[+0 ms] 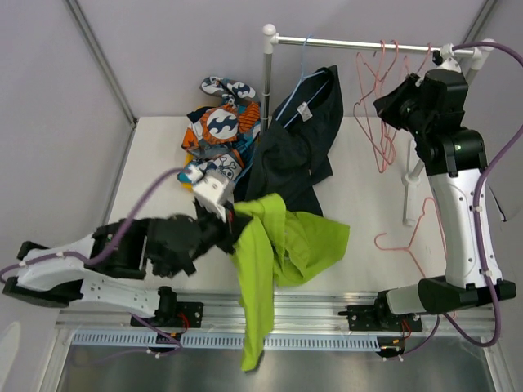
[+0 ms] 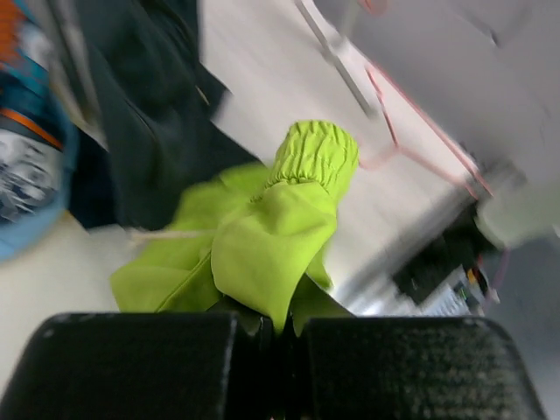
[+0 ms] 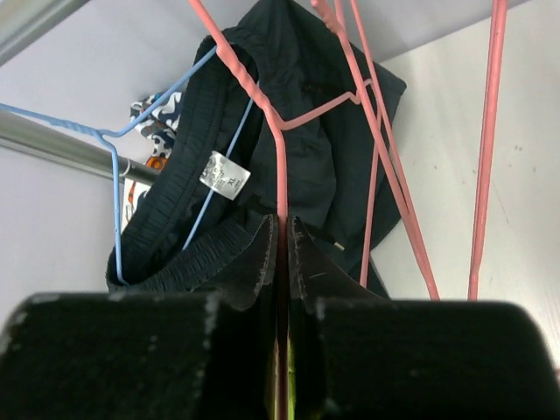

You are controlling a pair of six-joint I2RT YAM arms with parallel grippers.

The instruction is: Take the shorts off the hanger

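Left gripper [image 2: 280, 328] is clenched on the lime green shorts [image 2: 280, 236], well in front of the rail [image 1: 368, 43], apparently to carry them clear. Right gripper [image 3: 282, 254] pinches a bare pink hanger [image 3: 280, 166] below the rail, probably steadying it. Dark shorts [image 3: 297, 87] hang from the rail on a blue hanger [image 3: 114, 175].

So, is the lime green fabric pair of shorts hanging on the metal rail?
No, the lime green shorts hang in the air over the white table's near part, pinched by the left gripper.

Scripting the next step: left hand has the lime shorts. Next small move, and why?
Probably swing the left hand inward over the table: it grips the lime green shorts, free of any hanger, but their end hangs past the near edge.
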